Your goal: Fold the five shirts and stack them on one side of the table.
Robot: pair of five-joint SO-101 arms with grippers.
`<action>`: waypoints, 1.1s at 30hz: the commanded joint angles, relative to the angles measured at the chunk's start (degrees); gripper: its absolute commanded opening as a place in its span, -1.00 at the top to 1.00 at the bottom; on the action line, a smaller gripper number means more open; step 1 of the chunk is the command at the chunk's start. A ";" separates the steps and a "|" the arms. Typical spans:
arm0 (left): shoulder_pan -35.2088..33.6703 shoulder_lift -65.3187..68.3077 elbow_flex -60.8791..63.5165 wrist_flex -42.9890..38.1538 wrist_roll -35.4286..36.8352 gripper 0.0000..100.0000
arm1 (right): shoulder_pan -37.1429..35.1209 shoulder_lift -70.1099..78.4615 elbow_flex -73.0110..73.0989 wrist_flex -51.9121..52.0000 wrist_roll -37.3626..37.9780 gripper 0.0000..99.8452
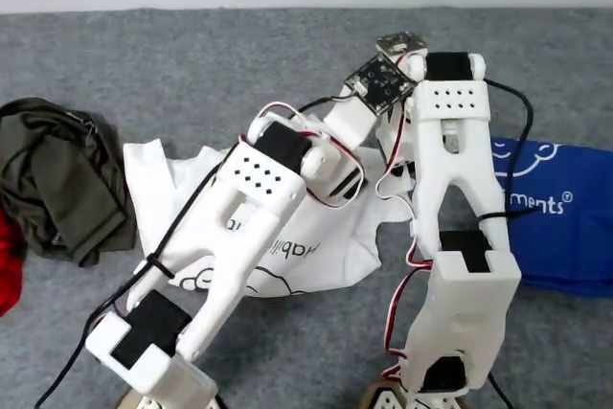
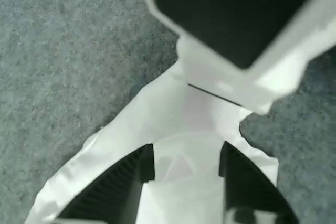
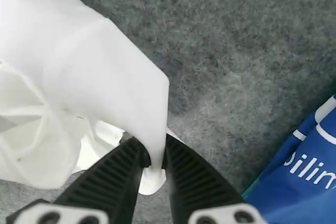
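Grey felt-covered bench (image 1: 192, 55) carrying a white printed fabric shirt (image 1: 306, 270) at its centre, a blue printed shirt (image 1: 556, 227) at the right edge, and a crumpled olive-green shirt (image 1: 57, 179) beside a red garment (image 1: 8, 275) at the left edge. The right hand (image 3: 155, 156) pinches a fold of the white shirt; the left hand (image 2: 186, 177) has its jaws spread apart over white cloth.
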 commanded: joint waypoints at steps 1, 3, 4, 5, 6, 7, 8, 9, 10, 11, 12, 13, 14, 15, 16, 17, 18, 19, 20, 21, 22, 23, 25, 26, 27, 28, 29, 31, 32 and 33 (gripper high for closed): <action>0.44 -2.02 -0.66 2.90 0.26 0.60 | 1.63 -1.45 -0.35 2.15 -0.70 0.98; 0.35 -4.48 -0.57 2.99 0.97 0.60 | 2.77 -0.92 -0.35 2.07 -3.52 0.98; 0.26 -5.54 -0.57 2.81 2.37 0.60 | 3.21 -0.31 -0.53 2.07 -4.84 0.98; 0.26 -6.42 -0.57 2.73 3.69 0.60 | 3.56 0.22 -0.53 2.07 -5.89 0.98; 0.26 -7.03 -0.57 2.37 4.66 0.60 | 3.82 0.57 -0.53 2.15 -6.95 0.98; 0.26 -7.30 -0.22 1.85 5.63 0.60 | 4.00 0.75 -0.53 2.15 -8.09 0.98; 0.26 -7.47 0.31 1.32 6.24 0.60 | 4.09 0.75 -0.62 2.15 -9.14 0.98; 0.26 -7.47 1.10 0.44 6.95 0.60 | 4.09 0.75 -0.62 2.15 -10.20 0.98; 0.26 -7.38 2.07 -0.35 7.56 0.60 | 3.91 0.75 -0.62 2.15 -10.99 0.98; 0.26 -7.38 3.21 -1.05 7.82 0.60 | 3.74 0.75 -0.62 2.15 -11.78 0.98; 0.44 -7.38 4.26 -1.85 7.91 0.60 | 3.56 0.75 -0.62 2.15 -12.48 0.98; 0.62 -7.38 5.32 -2.46 8.00 0.60 | 3.56 0.75 -0.62 2.15 -13.19 0.98; 0.70 -7.38 6.11 -2.90 8.00 0.60 | 3.56 0.75 -0.70 2.15 -14.15 0.98; 0.97 -7.30 6.73 -3.16 8.00 0.60 | 3.56 0.48 -0.70 2.15 -15.03 0.98; 1.23 -7.30 7.43 -3.52 8.00 0.60 | 3.65 0.31 -0.70 2.15 -15.74 0.98; 1.41 -7.30 8.31 -4.31 8.00 0.60 | 3.82 0.04 -0.70 2.15 -16.18 0.98; 1.58 -7.30 9.19 -5.19 8.00 0.60 | 3.82 -0.22 -0.70 2.15 -16.26 0.98; 1.58 -7.21 10.07 -6.24 8.00 0.59 | 3.74 -0.48 -0.70 2.15 -16.18 0.98; 1.58 -7.21 11.03 -7.47 8.00 0.57 | 3.65 -0.75 -0.70 2.15 -16.18 0.98; 1.58 -7.21 12.09 -8.79 8.00 0.55 | 3.56 -1.01 -0.70 2.15 -16.18 0.98; 1.58 -7.21 12.88 -10.11 8.00 0.53 | 3.47 -1.27 -0.70 2.15 -16.18 0.98; 1.58 -7.21 13.32 -10.90 8.00 0.52 | 3.47 -1.45 -0.70 2.15 -16.18 0.98; 1.76 -7.21 13.49 -11.69 8.00 0.51 | 3.47 -1.54 -0.70 2.15 -16.18 0.98; 2.20 -7.12 13.49 -12.04 8.00 0.51 | 3.47 -1.54 -0.70 2.15 -16.18 0.98; 2.64 -7.12 13.76 -12.75 8.00 0.51 | 3.47 -1.54 -0.70 2.15 -16.18 0.98; 3.08 -6.59 14.02 -13.36 8.00 0.51 | 3.47 -1.54 -0.70 2.15 -16.18 0.98; 3.60 -5.71 14.20 -13.89 8.00 0.51 | 3.47 -1.54 -0.70 2.15 -16.18 0.98; 4.57 -2.90 14.29 -15.38 8.00 0.51 | 3.47 -1.54 -0.70 2.15 -16.18 0.98; 4.92 -1.23 14.29 -15.91 8.00 0.51 | 3.47 -1.63 -0.70 2.15 -16.18 0.98; 4.92 0.18 14.11 -16.26 8.00 0.52 | 3.47 -1.63 -0.70 2.15 -16.18 0.98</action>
